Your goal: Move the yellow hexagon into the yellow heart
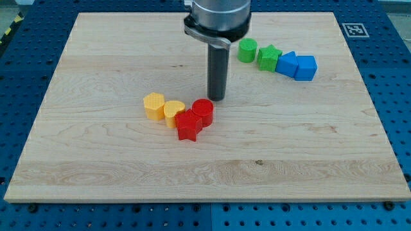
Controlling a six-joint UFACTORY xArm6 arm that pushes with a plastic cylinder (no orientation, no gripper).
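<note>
Blocks sit in two clusters on the wooden counter (96, 167). The yellow hexagon (154, 106) is a short six-sided prism with a flat top, lying left of the board's centre, and its right side touches the yellow heart (173, 113), a lobed block of the same colour. The heart in turn presses against the red star (187, 126), with the red cylinder (203, 111) just beside that on the view's right. My tip (217, 98) stands just above and to the right of the red cylinder, near it but apart, and well clear of the hexagon; the arm carries no hand, only the dark rod. Toward the view's top right lie the green cylinder (248, 50), the green star (270, 58) and two blue blocks (297, 65) in a touching row. A black-and-white square marker (352, 29) sits at the counter's top right corner; no readable writing shows. Bare wood stretches wide to the left of and below the hexagon.
</note>
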